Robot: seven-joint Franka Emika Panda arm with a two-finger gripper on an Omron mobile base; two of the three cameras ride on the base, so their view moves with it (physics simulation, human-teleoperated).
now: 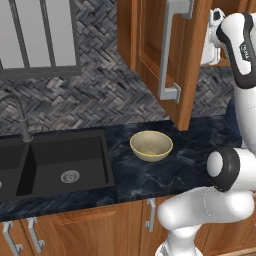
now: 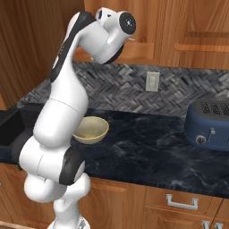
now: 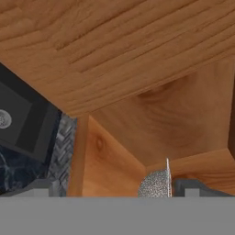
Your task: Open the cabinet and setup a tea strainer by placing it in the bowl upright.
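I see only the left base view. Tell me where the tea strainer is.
Observer: The hand view shows the tea strainer inside the cabinet, on its floor.
Operator: Report the gripper.
Observer: The gripper is open, and the strainer sits between its tips, close beside one.
Operator: Check the counter right of the bowl.
Observer: In the right base view a blue toaster stands there, well apart from the bowl.

Dark marble counter point(image 1: 150, 177) with pale bowl point(image 1: 151, 145) (upright), blue toaster point(image 2: 209, 124), black sink point(image 1: 55, 165).
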